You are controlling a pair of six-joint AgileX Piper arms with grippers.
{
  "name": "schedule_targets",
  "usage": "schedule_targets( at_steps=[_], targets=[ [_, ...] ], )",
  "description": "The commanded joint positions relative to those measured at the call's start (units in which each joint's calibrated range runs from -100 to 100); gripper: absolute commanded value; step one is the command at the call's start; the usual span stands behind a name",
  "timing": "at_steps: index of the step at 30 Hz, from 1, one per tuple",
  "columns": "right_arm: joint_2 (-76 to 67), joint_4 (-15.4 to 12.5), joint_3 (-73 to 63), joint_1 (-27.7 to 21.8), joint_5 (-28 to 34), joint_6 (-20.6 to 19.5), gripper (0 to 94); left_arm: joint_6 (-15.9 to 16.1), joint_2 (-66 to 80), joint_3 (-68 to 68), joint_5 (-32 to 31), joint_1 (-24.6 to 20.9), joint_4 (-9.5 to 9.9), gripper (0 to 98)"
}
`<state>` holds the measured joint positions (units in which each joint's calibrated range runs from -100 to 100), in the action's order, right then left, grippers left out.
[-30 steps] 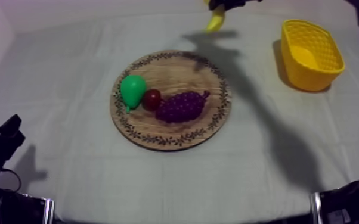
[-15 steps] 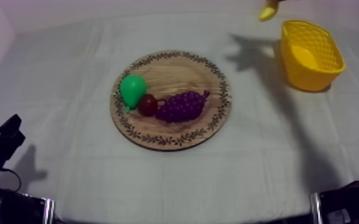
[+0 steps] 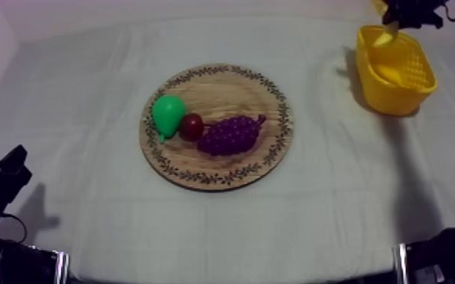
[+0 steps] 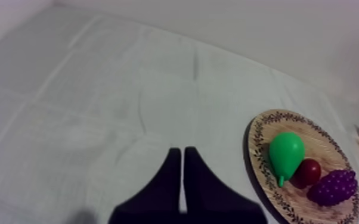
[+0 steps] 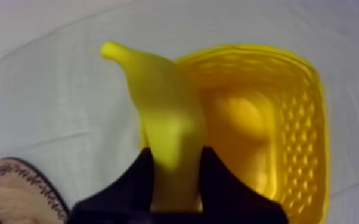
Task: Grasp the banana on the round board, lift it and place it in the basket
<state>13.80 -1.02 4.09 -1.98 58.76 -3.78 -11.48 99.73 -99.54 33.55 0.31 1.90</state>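
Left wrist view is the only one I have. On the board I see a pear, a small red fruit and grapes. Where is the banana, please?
Observer: The right hand is shut on the banana and holds it in the air.
Operator: Is it over the basket?
Observer: It hangs over the rim of the yellow basket, with its tip past the rim, above the cloth.
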Motion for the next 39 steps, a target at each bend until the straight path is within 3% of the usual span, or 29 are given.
schedule_targets(
  at_steps=[1,9,18,22,28,39],
  targets=[
    [1.7,0.2,0.2,-1.2,-0.6,-0.1,10.1,0.0,0.0,0.0,0.0,0.0,0.02,0.1],
    [6.8,2.1,2.2,-2.9,-4.3,-0.9,13.8,0.0,0.0,0.0,0.0,0.0,0.02,0.1],
    [10.4,2.0,2.3,-3.0,-5.0,-1.3,52.6,0.0,0.0,0.0,0.0,0.0,0.02,0.1],
    [10.1,1.6,2.6,-3.2,-5.0,-0.6,60.0,0.0,0.0,0.0,0.0,0.0,0.02,0.1],
    [3.7,0.3,6.0,-3.2,-4.4,1.2,60.6,0.0,0.0,0.0,0.0,0.0,0.02,0.1],
    [-20.9,-2.6,17.8,0.5,0.6,4.0,47.6,0.0,0.0,0.0,0.0,0.0,0.02,0.1]
  ],
)
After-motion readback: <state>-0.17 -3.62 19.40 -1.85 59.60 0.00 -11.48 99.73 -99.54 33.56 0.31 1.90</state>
